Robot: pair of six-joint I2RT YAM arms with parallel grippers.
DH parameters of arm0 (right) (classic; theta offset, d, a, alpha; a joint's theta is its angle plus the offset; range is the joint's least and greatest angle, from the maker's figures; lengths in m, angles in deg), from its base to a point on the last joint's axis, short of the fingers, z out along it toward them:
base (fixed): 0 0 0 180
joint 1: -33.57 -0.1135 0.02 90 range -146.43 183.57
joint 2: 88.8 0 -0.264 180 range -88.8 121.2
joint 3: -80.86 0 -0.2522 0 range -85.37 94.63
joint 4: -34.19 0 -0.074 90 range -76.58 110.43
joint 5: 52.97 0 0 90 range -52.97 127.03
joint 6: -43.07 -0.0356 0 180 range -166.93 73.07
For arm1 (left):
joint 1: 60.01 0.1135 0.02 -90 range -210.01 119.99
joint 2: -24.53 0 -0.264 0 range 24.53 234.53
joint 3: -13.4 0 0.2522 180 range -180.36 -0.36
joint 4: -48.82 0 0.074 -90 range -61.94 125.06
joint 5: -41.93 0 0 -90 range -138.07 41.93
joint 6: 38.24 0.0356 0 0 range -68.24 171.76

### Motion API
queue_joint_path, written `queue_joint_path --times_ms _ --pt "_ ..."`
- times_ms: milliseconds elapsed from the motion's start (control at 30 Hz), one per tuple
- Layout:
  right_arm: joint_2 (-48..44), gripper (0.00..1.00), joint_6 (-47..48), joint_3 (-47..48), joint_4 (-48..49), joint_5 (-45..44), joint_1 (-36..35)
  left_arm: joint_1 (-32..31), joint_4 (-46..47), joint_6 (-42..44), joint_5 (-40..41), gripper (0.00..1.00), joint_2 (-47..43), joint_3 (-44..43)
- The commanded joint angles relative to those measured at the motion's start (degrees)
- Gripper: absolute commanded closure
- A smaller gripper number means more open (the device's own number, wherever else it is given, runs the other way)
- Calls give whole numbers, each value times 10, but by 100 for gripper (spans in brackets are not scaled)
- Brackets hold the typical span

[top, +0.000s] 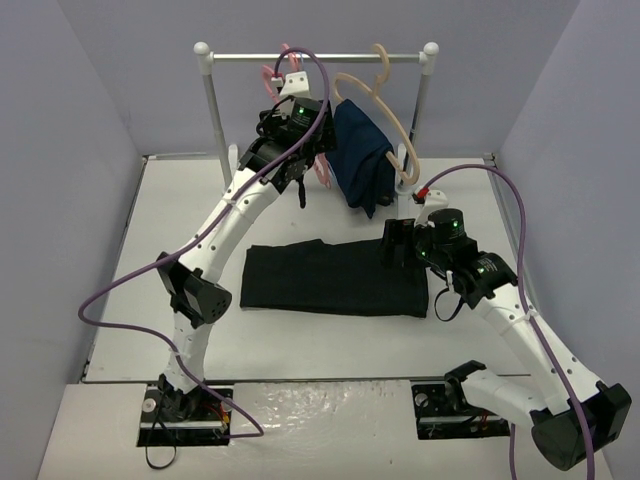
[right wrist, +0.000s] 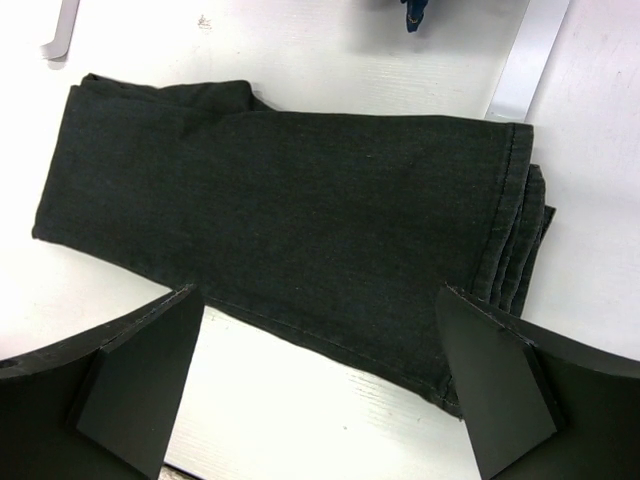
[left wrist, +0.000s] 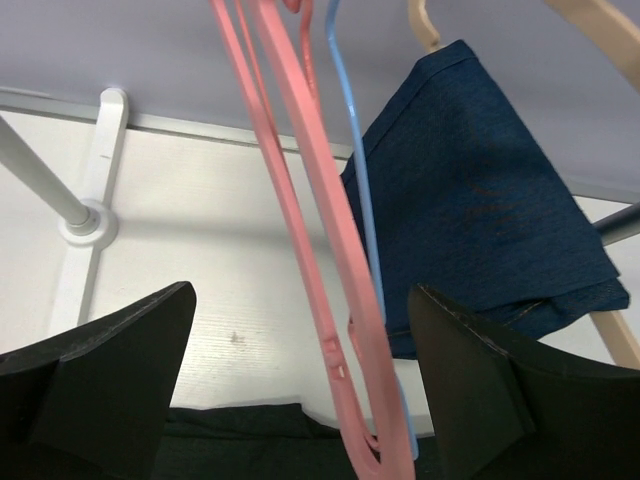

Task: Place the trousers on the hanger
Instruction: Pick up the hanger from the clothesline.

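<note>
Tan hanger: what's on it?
A navy-blue garment is draped over the tan hanger; the fabric hides the part of the hanger it hangs from.

Both the left arm (top: 225, 225) and the right arm (top: 520, 325) have white tubular links joined by bulky black joint housings (top: 200, 292). Behind each end effector a black wrist module shows a small green light (top: 298, 108). A purple cable (top: 100, 295) loops loosely back from each wrist. The fingers (right wrist: 130, 390) of the left end effector (left wrist: 300, 300) and the right end effector (right wrist: 315, 300) are matte black, angular wedges.
</note>
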Motion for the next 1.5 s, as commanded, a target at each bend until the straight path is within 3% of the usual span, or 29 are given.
queue_joint_path --times_ms 0,467,767,1033,1367,1467 --pt "-7 0 3 -2 20 -13 -4 1 23 18 27 15 -63 18" --pt "-7 0 -2 -12 21 -6 -4 2 0 17 38 20 -87 33" --pt "-3 0 -1 -11 23 -1 -6 4 6 18 37 36 -104 61" --pt "-7 0 -2 -15 23 -4 -7 11 2 18 32 43 -93 67" --pt "-10 0 -1 -18 22 -8 -7 15 2 25 33 61 -85 66" --pt "-10 0 -1 -18 23 -7 -7 17 2 30 36 62 -83 67"
